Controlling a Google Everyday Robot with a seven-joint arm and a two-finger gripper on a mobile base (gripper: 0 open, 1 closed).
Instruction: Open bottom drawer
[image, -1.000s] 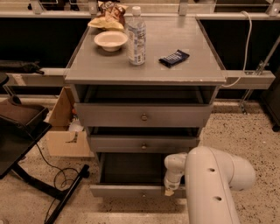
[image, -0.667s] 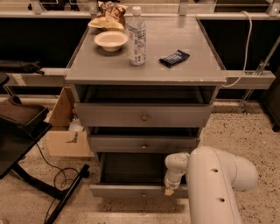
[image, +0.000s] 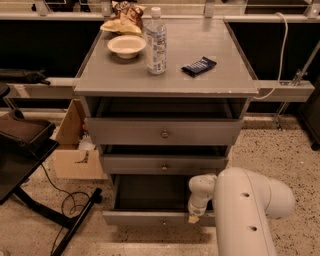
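While the bottom drawer (image: 142, 218) stands pulled out, the gripper (image: 193, 217) sits at its front edge; grip state unclear.

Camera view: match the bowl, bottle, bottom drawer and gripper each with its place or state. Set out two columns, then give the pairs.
1. bowl
2. bottle
3. bottom drawer
4. gripper

A. at the bottom drawer's front edge
B. pulled out, dark inside showing
C. upright, clear, white cap
D. white, beside the snack bag

Pairs: 1-D, 2-C, 3-B, 4-A
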